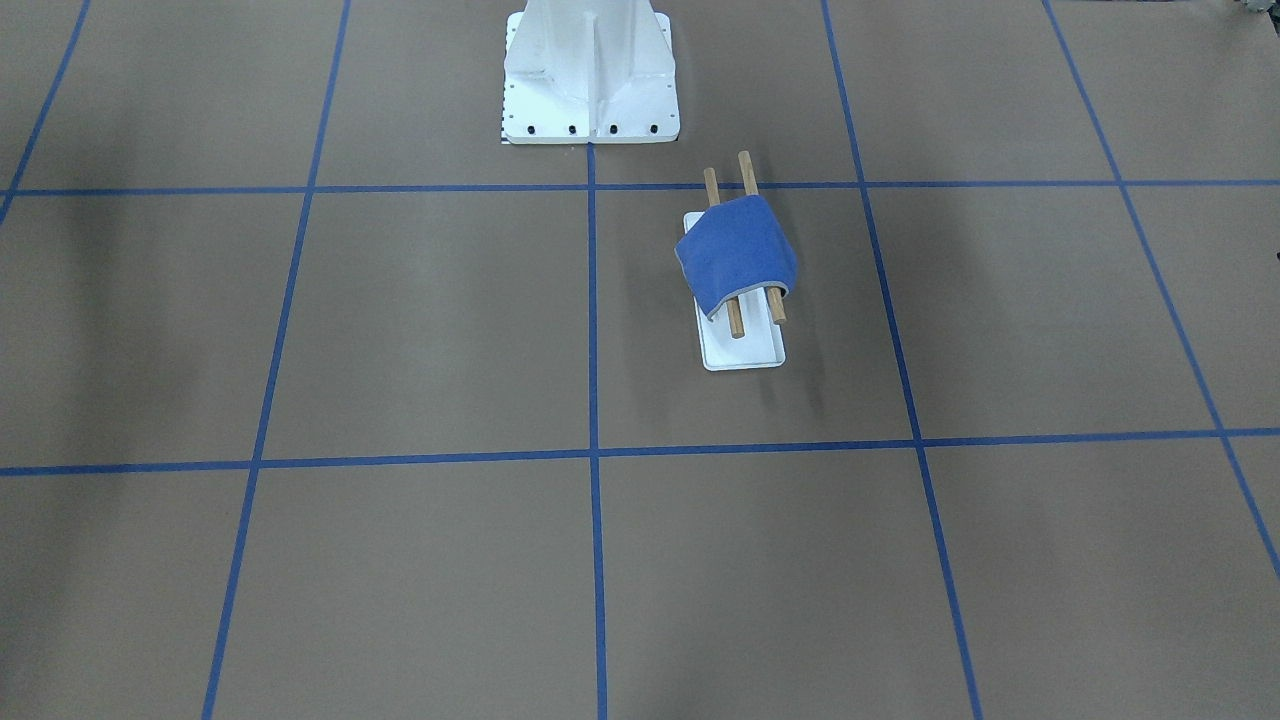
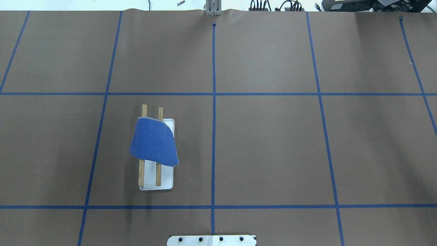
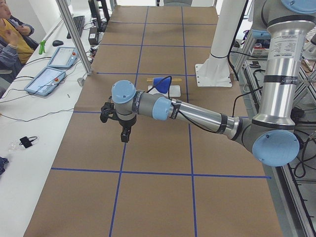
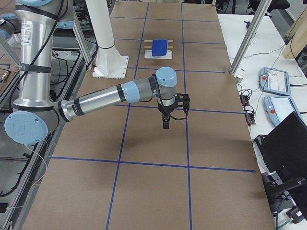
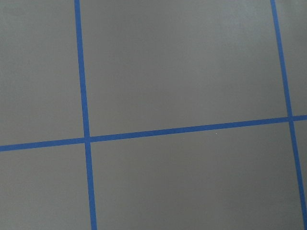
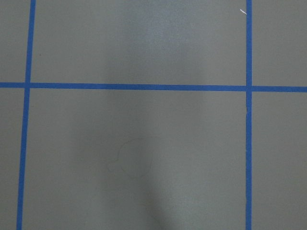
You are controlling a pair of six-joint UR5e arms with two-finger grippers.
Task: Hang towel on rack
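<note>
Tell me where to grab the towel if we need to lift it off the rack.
Pinch the towel from straight above, on the stretch spanning the two bars of the rack. It drapes over both, so that stretch likely has open space beneath, while the hanging sides drop low beside them. Close the jaws along the bars so they fit between them.

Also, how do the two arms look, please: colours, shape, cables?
Both look alike: round silver tubes, grey joints with light-blue caps. On the left arm a black cable runs along the tube to the small black left claw. The right arm has a black cable looping by its wrist and a black right claw.
</note>
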